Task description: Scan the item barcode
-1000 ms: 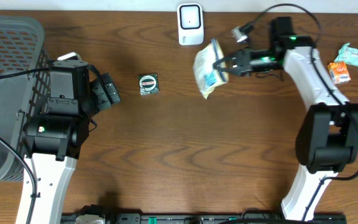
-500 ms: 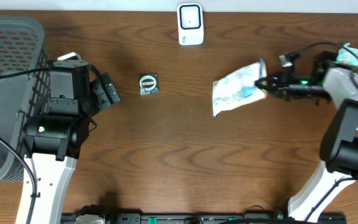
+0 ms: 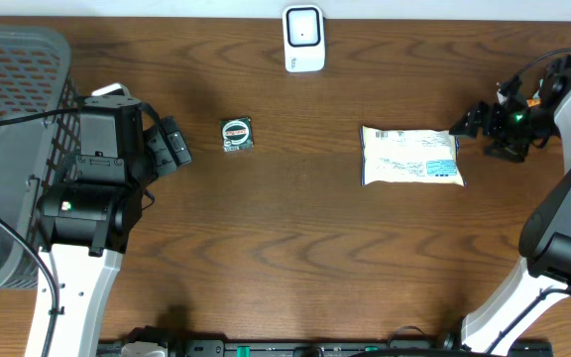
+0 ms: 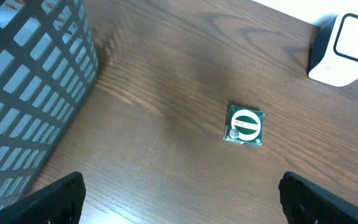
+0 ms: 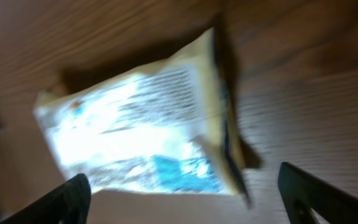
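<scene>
Packet (image 3: pixel 410 157) lies flat just beside the right gripper (image 3: pixel 467 122).

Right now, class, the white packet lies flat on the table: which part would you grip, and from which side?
Pinch the short edge of the white packet nearest the right tool, coming in low from the right. It lies flat, so only a thin edge offers a bite, and that open tool sits beside it.

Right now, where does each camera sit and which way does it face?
Overhead: above the table, facing down; both arms show.
Left wrist: on the left arm, facing packet, scanner, basket; own fingertips show.
Right wrist: on the right arm, facing pouch; own fingertips show.
Shared: overhead also sees packet, scanner, basket, pouch.
</scene>
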Tool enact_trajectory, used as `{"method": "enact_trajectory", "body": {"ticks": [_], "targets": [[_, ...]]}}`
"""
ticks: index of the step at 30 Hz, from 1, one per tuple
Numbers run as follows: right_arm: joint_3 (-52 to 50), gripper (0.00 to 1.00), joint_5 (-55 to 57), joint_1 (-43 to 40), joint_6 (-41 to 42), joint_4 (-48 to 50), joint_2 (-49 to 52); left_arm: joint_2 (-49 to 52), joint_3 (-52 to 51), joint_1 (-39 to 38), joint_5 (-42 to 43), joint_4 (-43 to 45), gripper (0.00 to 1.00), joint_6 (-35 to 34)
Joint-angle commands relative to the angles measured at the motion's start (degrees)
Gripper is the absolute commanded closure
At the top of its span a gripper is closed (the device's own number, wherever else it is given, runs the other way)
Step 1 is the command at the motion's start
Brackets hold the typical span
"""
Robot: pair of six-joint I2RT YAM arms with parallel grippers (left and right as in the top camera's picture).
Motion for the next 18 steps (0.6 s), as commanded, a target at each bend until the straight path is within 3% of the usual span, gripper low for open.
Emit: {"method": "enact_trajectory", "body": {"ticks": [1, 5, 11, 18], "targets": [[-2.25, 0.04, 5.95, 0.5, 0.9, 1.46, -0.46, -0.26, 0.13, 0.24, -0.35, 0.0, 0.02, 0.76], [-5.31, 0.03, 4.35, 0.52, 0.79, 3.37, -0.46, -0.26, 0.13, 0.24, -0.35, 0.0, 0.02, 0.76], [-12.61, 0.01, -9.01, 0.85, -2.62, 12.35, -0.37, -0.26, 0.13, 0.24, -0.35, 0.0, 0.03, 0.76], [-19.82, 0.01, -10.05, 3.5, -1.51, 20.83, -0.17, -0.26, 0.13, 0.24, -0.35, 0.0, 0.02, 0.76]]}}
